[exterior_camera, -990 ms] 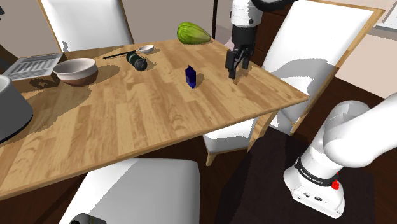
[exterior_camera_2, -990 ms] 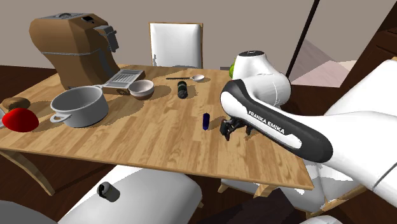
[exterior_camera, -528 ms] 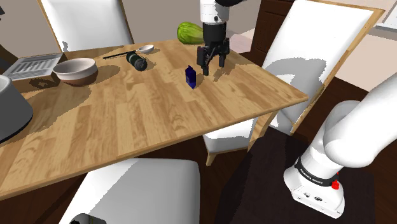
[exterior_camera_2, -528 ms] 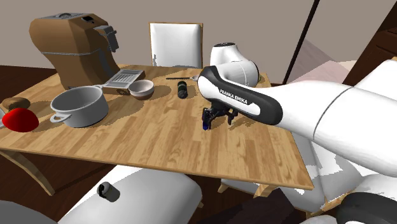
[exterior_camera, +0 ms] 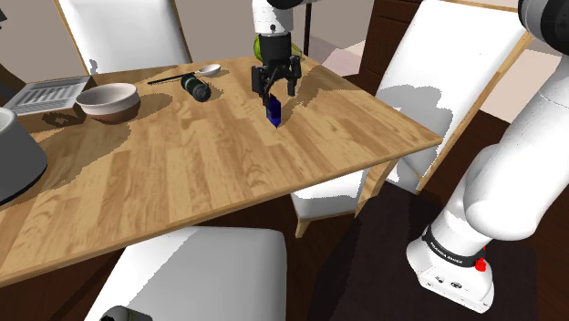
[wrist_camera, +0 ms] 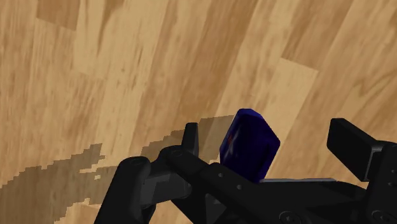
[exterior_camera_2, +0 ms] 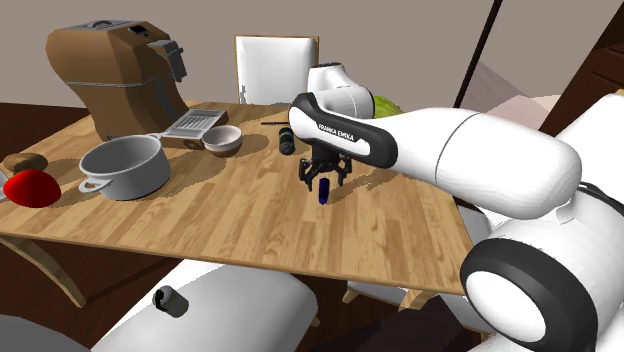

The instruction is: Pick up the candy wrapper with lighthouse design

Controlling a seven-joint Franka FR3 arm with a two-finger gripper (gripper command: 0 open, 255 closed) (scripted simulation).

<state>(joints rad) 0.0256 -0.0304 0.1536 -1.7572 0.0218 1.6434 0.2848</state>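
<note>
White arm (exterior_camera_2: 450, 150) stretched out long, end effector (exterior_camera: 275, 88) pointing down, fingers (wrist_camera: 353, 145) apart

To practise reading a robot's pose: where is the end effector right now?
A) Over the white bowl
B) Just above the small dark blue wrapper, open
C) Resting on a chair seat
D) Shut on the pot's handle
B: the end effector hangs just above the upright dark blue wrapper, open and not touching it.
</note>
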